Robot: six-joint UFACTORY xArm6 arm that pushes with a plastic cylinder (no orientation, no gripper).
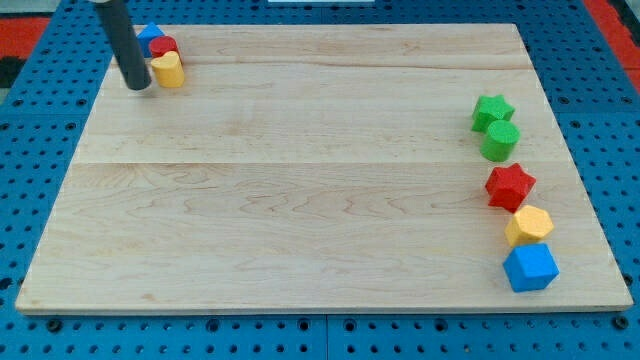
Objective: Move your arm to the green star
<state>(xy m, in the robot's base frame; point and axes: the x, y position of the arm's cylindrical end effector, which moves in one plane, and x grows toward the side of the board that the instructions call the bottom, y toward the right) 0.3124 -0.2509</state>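
Note:
The green star point(492, 111) lies near the view's right edge of the wooden board point(300, 180), at the top of a column of blocks. My tip point(138, 86) is at the view's top left, far from the star, just left of a yellow block point(168, 69). A red block point(163, 47) and a blue block point(150, 35) sit right behind the yellow one.
Below the green star, running down the right side, are a green round block point(501, 141), a red star point(510, 185), a yellow hexagonal block point(529, 226) and a blue block point(530, 267). A blue pegboard point(40, 120) surrounds the board.

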